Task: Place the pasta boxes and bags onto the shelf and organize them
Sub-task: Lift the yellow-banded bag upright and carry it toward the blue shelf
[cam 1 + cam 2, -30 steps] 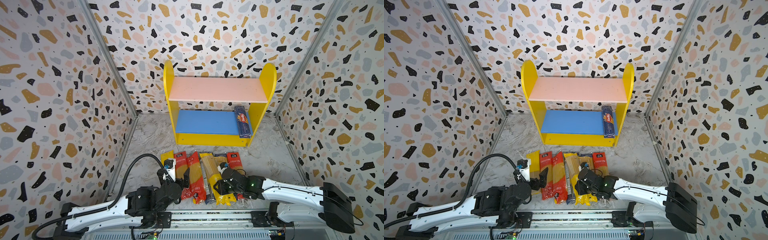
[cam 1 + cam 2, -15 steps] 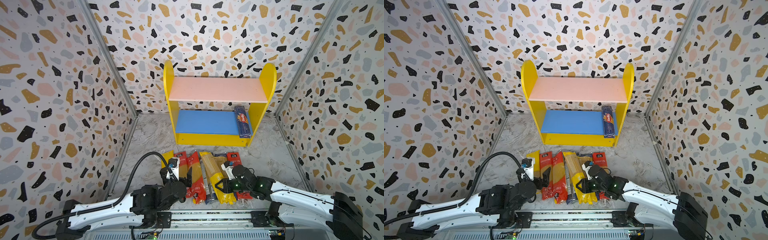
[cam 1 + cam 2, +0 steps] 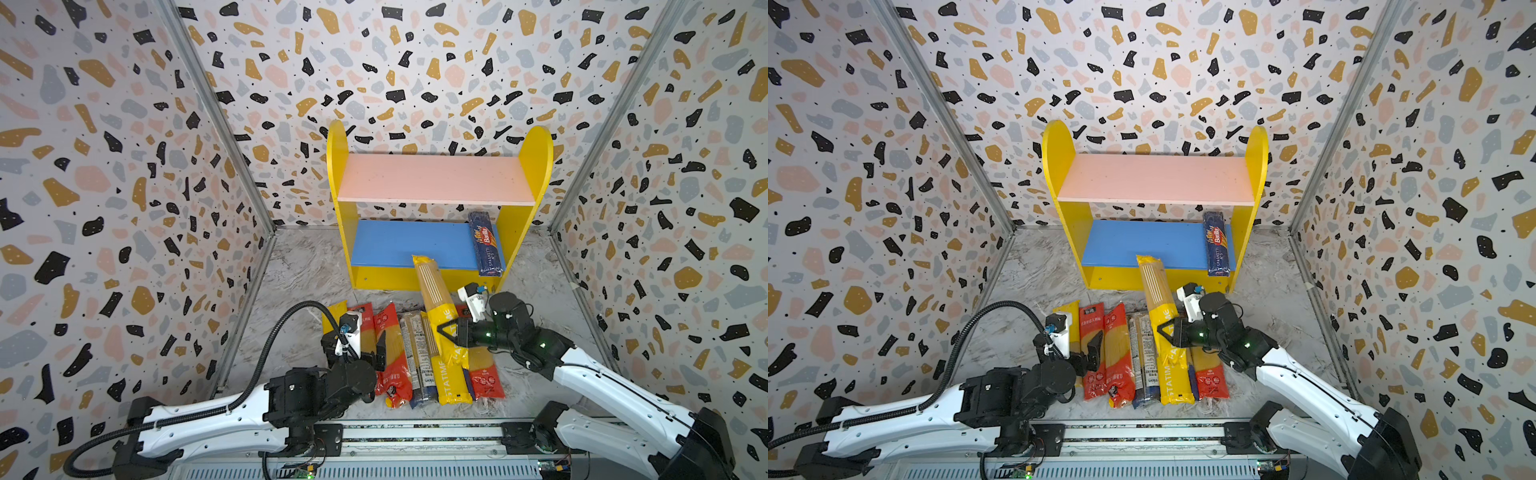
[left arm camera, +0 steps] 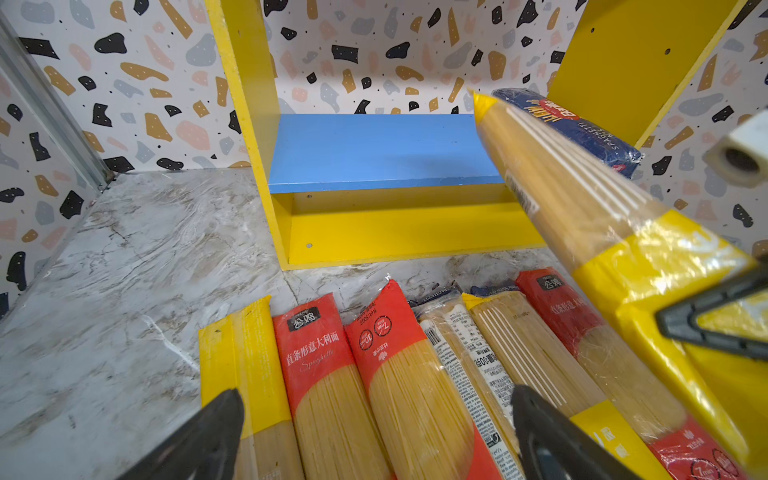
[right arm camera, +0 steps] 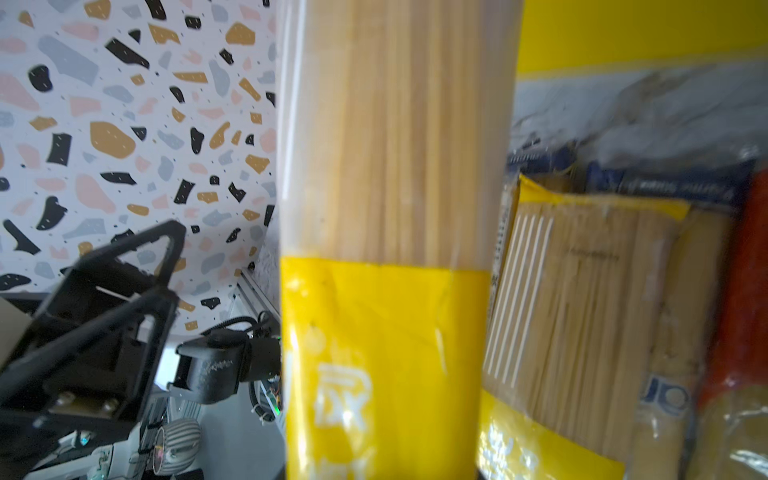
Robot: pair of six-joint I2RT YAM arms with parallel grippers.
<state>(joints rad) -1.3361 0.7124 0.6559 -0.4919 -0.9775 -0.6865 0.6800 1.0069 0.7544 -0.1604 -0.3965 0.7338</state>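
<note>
The shelf (image 3: 424,278) stands at the back, with a pink upper board (image 3: 1156,178) and a blue lower board (image 4: 374,149). A dark blue Barilla pack (image 3: 484,245) lies at the right end of the blue board. Several pasta bags lie in a row on the floor, among them a red one (image 3: 390,361). My right gripper (image 3: 451,332) is shut on a yellow pasta pack (image 3: 432,286) and holds it tilted, its far end raised toward the shelf front. In the right wrist view this yellow pack (image 5: 395,166) hides the jaws. My left gripper (image 4: 378,411) hangs open over the red bags (image 4: 332,374), holding nothing.
Terrazzo-patterned walls (image 3: 124,208) close in left, right and behind the shelf. A metal rail (image 3: 415,432) runs along the front edge. Marble floor (image 4: 124,270) shows left of the row. The left arm's black cable (image 3: 270,332) loops above the floor on the left.
My right gripper has lifted the yellow pack out of the row and swung its far end up toward the shelf. My left gripper has barely moved and stayed open.
</note>
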